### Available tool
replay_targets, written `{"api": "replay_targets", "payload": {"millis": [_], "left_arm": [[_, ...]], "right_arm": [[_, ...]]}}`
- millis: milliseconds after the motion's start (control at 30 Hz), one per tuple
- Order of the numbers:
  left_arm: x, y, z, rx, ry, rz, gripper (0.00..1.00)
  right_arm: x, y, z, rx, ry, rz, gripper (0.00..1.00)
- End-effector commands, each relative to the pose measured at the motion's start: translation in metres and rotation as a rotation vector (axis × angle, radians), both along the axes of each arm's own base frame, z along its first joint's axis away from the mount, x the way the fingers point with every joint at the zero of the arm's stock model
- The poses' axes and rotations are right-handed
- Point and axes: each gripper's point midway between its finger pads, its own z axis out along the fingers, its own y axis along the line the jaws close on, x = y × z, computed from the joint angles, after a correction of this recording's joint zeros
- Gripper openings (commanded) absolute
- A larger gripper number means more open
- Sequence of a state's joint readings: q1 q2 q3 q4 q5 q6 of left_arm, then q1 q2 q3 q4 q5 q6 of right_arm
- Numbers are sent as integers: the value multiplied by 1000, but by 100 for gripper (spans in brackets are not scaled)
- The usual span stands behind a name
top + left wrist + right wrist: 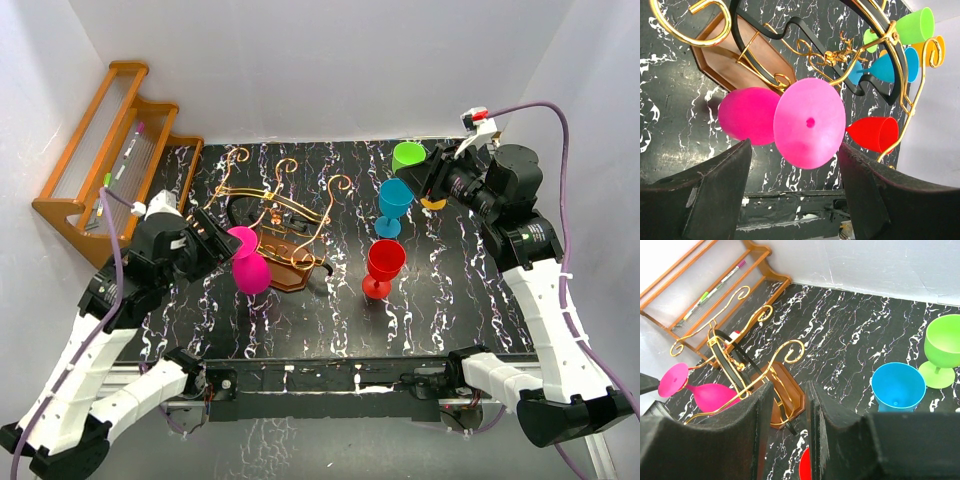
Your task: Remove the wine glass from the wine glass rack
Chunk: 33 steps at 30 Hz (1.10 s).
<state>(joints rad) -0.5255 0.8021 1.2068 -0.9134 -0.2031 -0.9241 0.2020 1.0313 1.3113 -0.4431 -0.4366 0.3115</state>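
One black marbled table point(450, 300) carries the wine glass rack point(285, 215) at centre-left. The pink wine glass point(250, 270) hangs tilted at the rack's near-left side, its foot between the widely spread fingers of the left tool point(795, 147); contact is unclear. The right tool point(789, 387), narrowly parted, grips nothing.
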Motion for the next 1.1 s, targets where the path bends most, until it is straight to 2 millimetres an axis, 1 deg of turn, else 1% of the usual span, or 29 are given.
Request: {"api": "replay_targets", "payload": {"millis": [0, 100, 200, 300, 433, 633, 700, 900, 1067], "left_arm": [[13, -9, -13, 6, 22, -7, 68], [15, -12, -20, 5, 36, -16, 66], [15, -12, -24, 11, 43, -14, 60], [13, -11, -24, 12, 44, -13, 48], [11, -8, -18, 11, 32, -4, 34], [8, -1, -12, 28, 25, 12, 7], [8, 0, -12, 29, 24, 15, 1], [13, -3, -10, 11, -4, 16, 0], [19, -4, -1, -33, -65, 36, 0]], "right_arm": [[4, -1, 18, 4, -82, -6, 35], [3, -2, 18, 2, -84, -10, 35], [2, -3, 19, 2, -88, -15, 35], [1, -3, 20, 1, -90, -18, 34], [1, -4, 20, 0, -93, -19, 34], [0, -3, 19, 3, -91, -18, 34], [0, -4, 20, 3, -93, -18, 34], [-2, -5, 21, 6, -100, -23, 34], [-4, -6, 23, 10, -118, -28, 34]]}}
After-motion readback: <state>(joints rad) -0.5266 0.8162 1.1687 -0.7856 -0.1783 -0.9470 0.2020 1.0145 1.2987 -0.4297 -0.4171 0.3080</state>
